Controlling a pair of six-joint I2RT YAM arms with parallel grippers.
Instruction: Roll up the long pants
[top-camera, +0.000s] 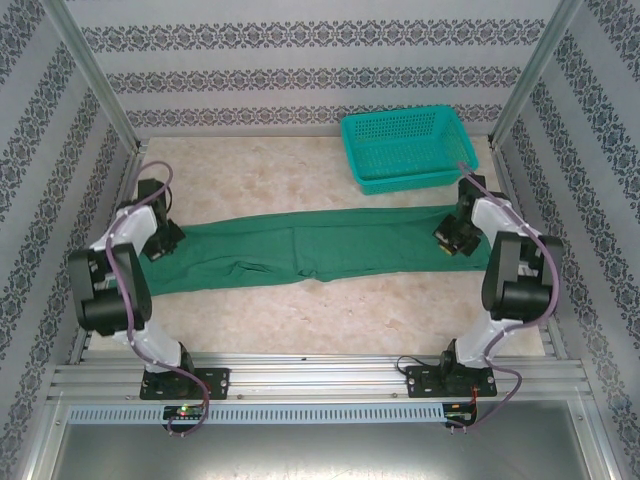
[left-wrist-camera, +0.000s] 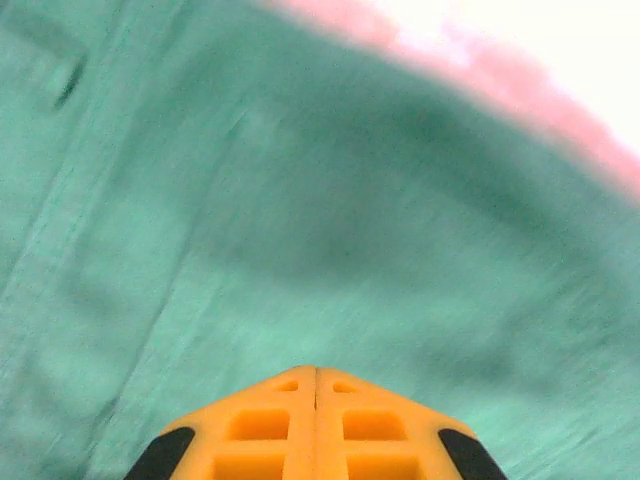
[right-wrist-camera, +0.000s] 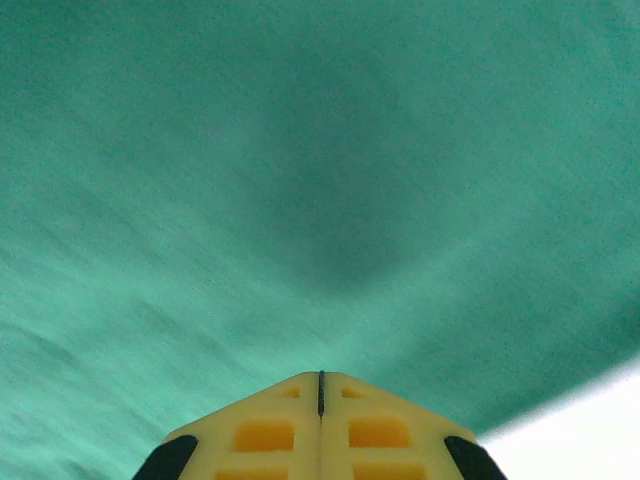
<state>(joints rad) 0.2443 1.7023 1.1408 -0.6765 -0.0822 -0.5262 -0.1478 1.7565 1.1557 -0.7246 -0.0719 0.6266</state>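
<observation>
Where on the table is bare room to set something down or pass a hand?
Free: the far-left part of the table, between the back wall, the basket and the long pants; the near strip between pants and arm bases. Crowded: both pants ends, at the left end effector and right end effector, and the basket corner.

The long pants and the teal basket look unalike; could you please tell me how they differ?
The long pants are dark green cloth; the basket is teal mesh. The long pants lie flat, stretched across the table; the basket stands upright at the far right. The long pants span far wider than the basket. Both rest on the table.
</observation>
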